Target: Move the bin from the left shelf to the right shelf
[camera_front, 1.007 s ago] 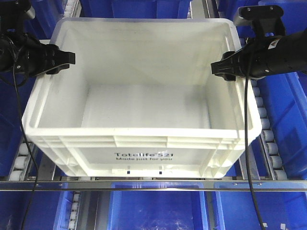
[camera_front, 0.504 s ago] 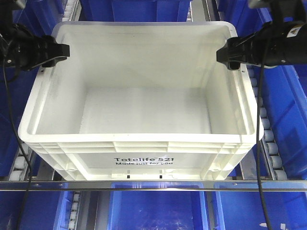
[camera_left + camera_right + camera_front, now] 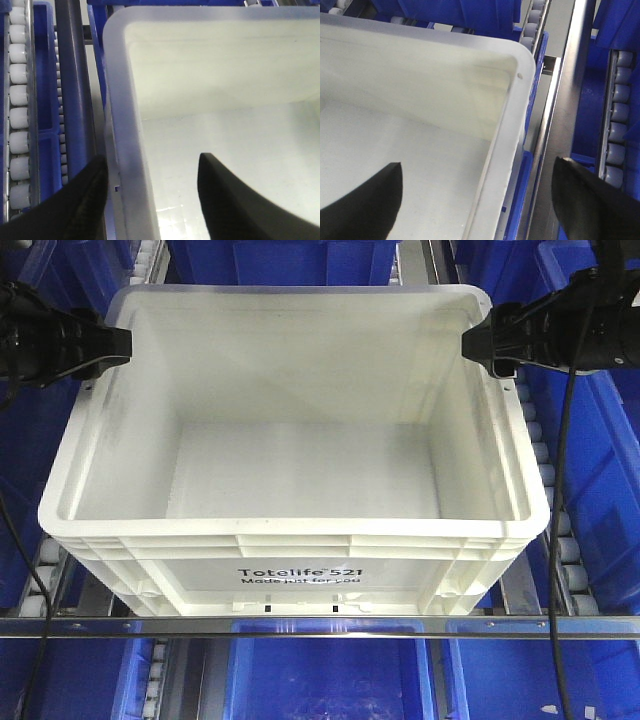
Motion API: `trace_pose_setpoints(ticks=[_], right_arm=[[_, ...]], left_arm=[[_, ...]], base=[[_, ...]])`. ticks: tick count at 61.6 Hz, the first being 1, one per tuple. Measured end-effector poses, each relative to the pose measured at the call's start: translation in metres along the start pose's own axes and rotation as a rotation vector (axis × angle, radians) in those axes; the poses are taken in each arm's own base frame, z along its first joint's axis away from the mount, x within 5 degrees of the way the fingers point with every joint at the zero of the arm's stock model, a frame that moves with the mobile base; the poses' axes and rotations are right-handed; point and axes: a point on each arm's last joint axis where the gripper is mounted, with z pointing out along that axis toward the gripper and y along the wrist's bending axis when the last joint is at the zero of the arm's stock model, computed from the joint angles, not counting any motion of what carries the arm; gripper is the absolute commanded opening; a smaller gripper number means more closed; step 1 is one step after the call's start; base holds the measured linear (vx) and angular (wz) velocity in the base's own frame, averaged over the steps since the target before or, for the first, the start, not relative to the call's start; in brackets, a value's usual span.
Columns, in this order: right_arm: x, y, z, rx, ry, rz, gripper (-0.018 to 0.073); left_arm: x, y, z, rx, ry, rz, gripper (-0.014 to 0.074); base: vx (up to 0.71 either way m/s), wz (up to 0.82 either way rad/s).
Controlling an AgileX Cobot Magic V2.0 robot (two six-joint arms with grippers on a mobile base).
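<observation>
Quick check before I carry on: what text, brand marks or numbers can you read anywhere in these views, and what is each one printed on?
"Totelife 521": black print on the near outer wall of the large white rectangular plastic bin, front view.
"Made just for you": smaller black line directly beneath it, partly blurred.
Blue plastic bins around it: no readable markings.
Both wrist views: no text visible.

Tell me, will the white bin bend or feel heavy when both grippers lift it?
Probably light: the bin is empty. Its thick ribbed rim suggests it stays stiff. The smooth plastic may slip in the grippers.
</observation>
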Motion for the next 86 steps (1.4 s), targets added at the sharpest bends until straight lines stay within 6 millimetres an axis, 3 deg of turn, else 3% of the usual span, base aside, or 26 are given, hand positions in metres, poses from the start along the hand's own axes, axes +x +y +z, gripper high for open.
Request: trace_pose_setpoints(ticks=[9,20,41,50,56,67,78,86], right_arm=[[0.015,0.002,-0.024,0.011,-0.068,-0.005,0.0593],[0.046,0.003,-0.055,0.045,-0.219,-0.023,0.0593],[0.138,0.006,-0.108,0.077,-0.43,-0.049,0.0593],[0.172,0.008,-0.121,0.077,-0.5,-0.061,0.0593],[0.189,0.008,-0.124,0.08,-0.537,-0.072,0.0593],[0.203,0.002,-0.108,0.144,-0.593,-0.138,0.0593],[0.202,-0.003,-0.092,0.181,-0.613,-0.141,0.0593],[0.199,-0.004,-0.088,0.189,-0.607,-0.141,0.0593]], left_arm=[[0.021,0.002,-0.015,-0.007,-0.041,0.018,0.0341],[0.066,0.008,-0.037,-0.026,-0.12,0.051,0.0339],[0.144,0.01,-0.116,-0.016,-0.444,0.106,0.0339],[0.172,0.01,-0.137,-0.011,-0.524,0.142,0.0339],[0.18,0.011,-0.147,-0.02,-0.578,0.169,0.0339],[0.19,0.017,-0.131,-0.053,-0.588,0.192,0.0339],[0.201,0.027,-0.099,-0.09,-0.663,0.177,0.0339],[0.201,0.029,-0.095,-0.1,-0.703,0.175,0.0339]], base=[[0.0,0.0],[0.0,0.0],[0.0,0.0],[0.0,0.0],[0.0,0.0],[0.0,0.0],[0.0,0.0],[0.0,0.0]])
